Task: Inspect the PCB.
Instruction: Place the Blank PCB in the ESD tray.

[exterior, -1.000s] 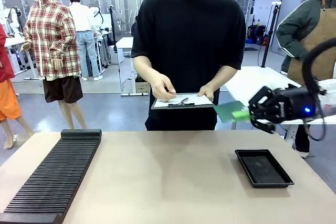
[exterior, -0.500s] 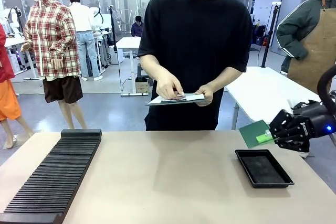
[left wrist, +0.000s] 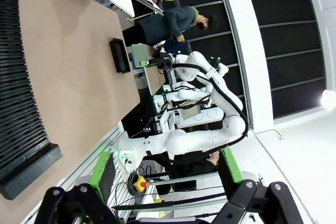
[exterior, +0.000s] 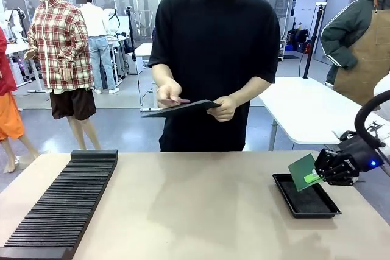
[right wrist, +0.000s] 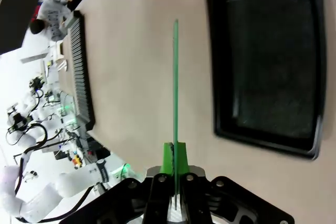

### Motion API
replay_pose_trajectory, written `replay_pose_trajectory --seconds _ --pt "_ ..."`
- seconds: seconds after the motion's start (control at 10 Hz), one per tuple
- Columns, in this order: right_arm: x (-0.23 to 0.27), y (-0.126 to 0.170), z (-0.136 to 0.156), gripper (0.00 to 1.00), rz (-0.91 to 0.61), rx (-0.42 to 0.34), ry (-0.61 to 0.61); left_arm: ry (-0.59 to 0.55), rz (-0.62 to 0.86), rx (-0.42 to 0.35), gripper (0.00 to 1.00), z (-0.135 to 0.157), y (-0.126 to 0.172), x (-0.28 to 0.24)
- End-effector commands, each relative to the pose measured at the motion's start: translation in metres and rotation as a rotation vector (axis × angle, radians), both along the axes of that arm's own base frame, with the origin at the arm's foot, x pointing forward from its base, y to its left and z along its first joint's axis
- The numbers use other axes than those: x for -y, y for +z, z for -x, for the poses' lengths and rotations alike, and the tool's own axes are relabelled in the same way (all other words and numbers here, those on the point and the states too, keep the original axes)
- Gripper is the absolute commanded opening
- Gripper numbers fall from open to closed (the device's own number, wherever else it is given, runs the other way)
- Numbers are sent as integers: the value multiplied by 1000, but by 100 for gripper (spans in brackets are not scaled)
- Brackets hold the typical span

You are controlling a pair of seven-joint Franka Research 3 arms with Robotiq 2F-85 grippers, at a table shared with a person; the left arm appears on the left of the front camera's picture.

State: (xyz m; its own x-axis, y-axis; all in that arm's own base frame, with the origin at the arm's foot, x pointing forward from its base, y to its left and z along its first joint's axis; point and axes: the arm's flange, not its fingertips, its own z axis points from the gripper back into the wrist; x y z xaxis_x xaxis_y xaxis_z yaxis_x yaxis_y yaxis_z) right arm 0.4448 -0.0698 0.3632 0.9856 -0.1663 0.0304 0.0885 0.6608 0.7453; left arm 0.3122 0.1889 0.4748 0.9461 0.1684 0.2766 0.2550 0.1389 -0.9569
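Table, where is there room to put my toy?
The wide bare stretch of table between the ribbed black rack and the black tray. The right end is crowded: the right gripper holds the PCB over the tray.

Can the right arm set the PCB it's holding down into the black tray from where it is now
Probably yes. The right gripper is shut on the PCB, which hangs tilted just above the black tray; nothing lies between them.

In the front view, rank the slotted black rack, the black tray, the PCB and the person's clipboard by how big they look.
Largest to smallest, as they look:
1. Slotted black rack, nearest the camera, which flatters it.
2. Black tray.
3. PCB, in the right gripper, and clipboard: too close to rank, since the clipboard is farther off and seen nearly edge-on.
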Motion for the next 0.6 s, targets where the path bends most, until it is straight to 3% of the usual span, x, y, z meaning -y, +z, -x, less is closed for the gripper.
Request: replay_pose_trajectory --seconds 0.0,0.5 --pt "2 -14 -21 3 31 14 18 0 -6 -9 100 0 4 -1" --pt "-1 -42 -47 3 109 17 43 0 -6 -9 100 0 4 -1"
